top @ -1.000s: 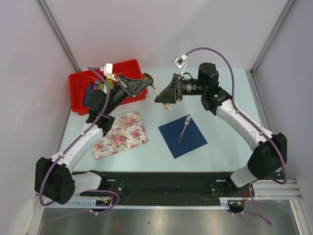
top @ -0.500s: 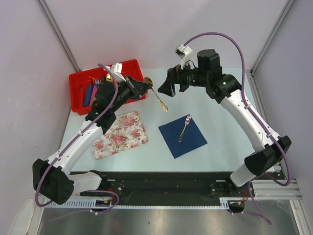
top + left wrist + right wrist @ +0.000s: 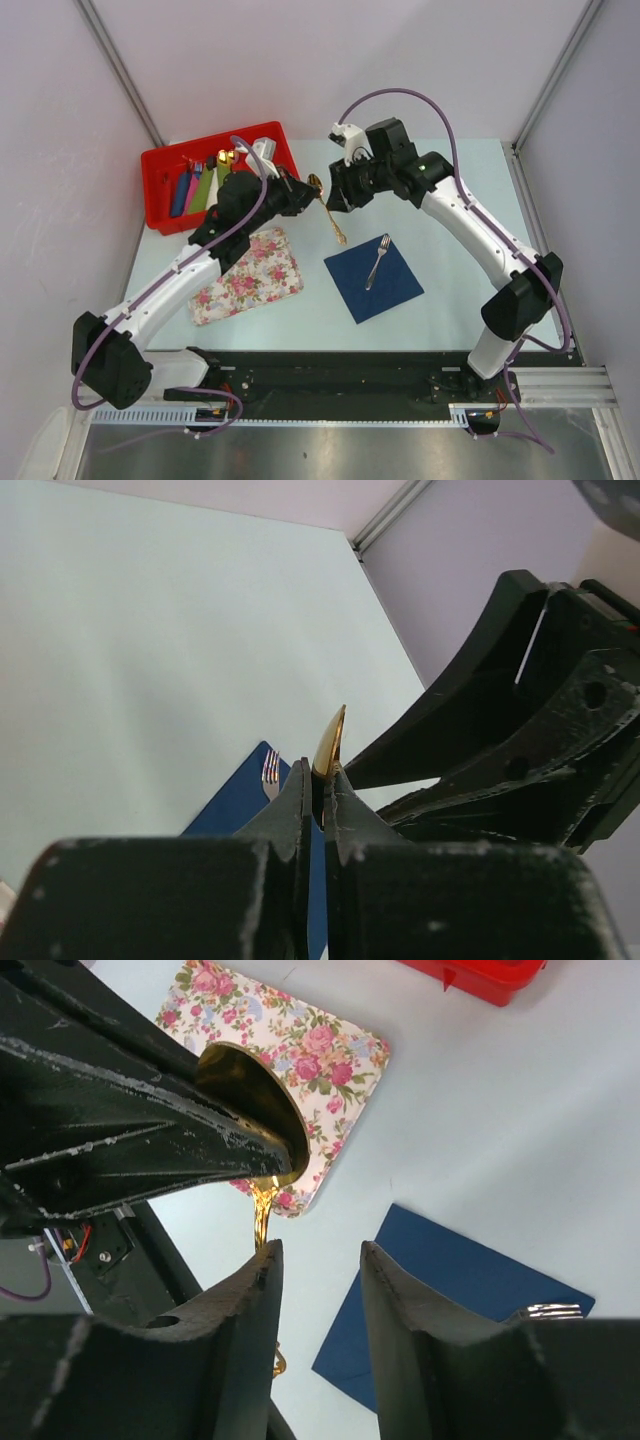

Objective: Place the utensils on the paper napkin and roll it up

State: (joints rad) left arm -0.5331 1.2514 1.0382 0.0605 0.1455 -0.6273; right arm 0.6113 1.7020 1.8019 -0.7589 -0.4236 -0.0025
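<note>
My left gripper is shut on the bowl end of the gold spoon, held in the air; its handle hangs down toward the table. In the left wrist view the fingers pinch the spoon. My right gripper is open, right beside the spoon. In the right wrist view the spoon handle runs down by the left fingertip, not between the jaws. The navy napkin lies flat at table centre with the silver fork on it.
A pink-flowered tray lies left of the napkin, also in the right wrist view. A red bin with coloured rolls stands at the back left. The left gripper's black fingers fill the right wrist view's upper left.
My left gripper has carried the spoon rightward and lower, toward the napkin. My right arm has swung left and its open gripper stays close by the spoon.
</note>
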